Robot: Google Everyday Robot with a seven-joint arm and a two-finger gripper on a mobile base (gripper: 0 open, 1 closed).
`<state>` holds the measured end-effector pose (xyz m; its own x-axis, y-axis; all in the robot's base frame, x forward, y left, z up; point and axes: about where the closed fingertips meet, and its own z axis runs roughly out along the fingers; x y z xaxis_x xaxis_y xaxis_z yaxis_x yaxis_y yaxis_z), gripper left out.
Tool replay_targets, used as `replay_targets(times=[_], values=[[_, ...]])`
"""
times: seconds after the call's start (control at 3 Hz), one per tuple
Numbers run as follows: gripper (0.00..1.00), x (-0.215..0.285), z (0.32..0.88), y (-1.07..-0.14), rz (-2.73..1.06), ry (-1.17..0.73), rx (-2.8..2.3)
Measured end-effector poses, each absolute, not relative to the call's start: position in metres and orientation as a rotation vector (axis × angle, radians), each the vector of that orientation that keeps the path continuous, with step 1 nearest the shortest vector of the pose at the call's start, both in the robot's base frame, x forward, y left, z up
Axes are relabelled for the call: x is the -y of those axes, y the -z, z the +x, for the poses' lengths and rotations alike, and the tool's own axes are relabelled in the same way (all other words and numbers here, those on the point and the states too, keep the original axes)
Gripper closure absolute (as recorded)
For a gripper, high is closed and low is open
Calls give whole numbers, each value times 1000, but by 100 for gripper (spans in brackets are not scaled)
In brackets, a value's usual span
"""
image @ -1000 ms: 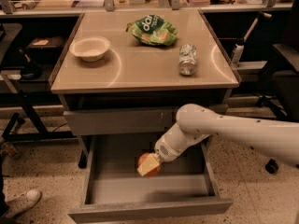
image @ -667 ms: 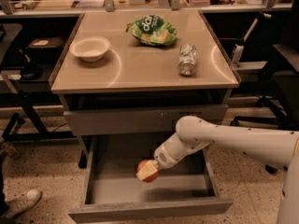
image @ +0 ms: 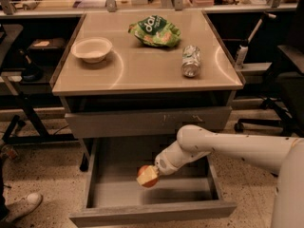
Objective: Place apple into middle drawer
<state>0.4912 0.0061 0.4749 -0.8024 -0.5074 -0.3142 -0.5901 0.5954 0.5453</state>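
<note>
The red-orange apple (image: 147, 176) with a yellowish patch is held in my gripper (image: 153, 173) inside the pulled-out middle drawer (image: 152, 211), over its smooth grey floor, left of centre. My white arm reaches in from the right, over the drawer's right side. I cannot tell whether the apple touches the drawer floor. The gripper's fingers are mostly hidden behind the apple.
Above the open drawer is a closed grey drawer front with pale scratches (image: 147, 121). On the tabletop stand a white bowl (image: 91, 49), a green chip bag (image: 155, 31) and a drink can lying on its side (image: 191, 61). An office chair (image: 280, 80) is at right; a shoe (image: 21, 204) is at lower left.
The gripper with the apple has moved slightly left and lower into the drawer; the arm's elbow has dropped closer to the drawer.
</note>
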Motion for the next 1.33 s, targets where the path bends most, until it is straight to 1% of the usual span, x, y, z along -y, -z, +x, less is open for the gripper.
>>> replay_targets(times=[0.67,1.33], values=[[100,-10,511,-422,-723,-975,-2698],[100,-8,500,-376,-617,-960,-2771]])
